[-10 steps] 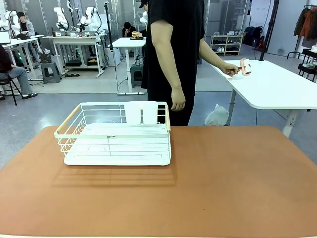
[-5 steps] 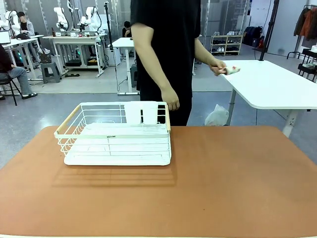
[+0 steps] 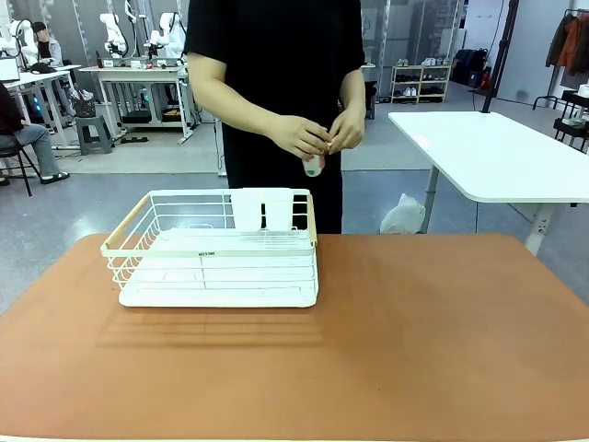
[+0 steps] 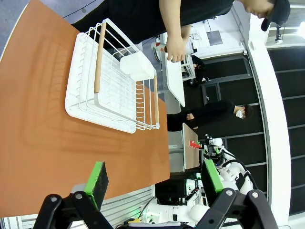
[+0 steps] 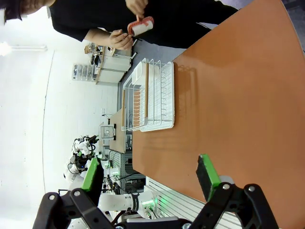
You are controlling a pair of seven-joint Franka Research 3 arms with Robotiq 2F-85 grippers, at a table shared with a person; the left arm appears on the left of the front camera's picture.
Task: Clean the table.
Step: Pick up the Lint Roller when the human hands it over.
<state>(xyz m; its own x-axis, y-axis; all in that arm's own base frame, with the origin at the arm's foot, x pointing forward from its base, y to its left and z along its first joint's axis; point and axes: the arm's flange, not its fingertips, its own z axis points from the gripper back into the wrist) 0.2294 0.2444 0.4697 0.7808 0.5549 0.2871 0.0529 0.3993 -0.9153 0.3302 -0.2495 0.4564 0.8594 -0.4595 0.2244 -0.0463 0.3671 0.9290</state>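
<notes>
- The person's hands (image 3: pixel 299 136) have carried a small roller (image 3: pixel 314 166) from the white side table (image 3: pixel 497 157) to the table (image 3: pixel 442 341), far beyond both grippers; cleaning looks imminent.
- Both wide open and empty: left gripper (image 4: pixel 155 179), right gripper (image 5: pixel 148 174).

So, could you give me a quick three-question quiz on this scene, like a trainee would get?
1. True or false: the white wire rack stands on the reddish-brown table.
2. Where is the small roller? A: in the person's hands, off the table. B: inside the rack. C: held by a gripper.
3. Fill in: the left gripper and the right gripper both have their jaws ____.
Key: 1 true; 2 A; 3 open.
</notes>
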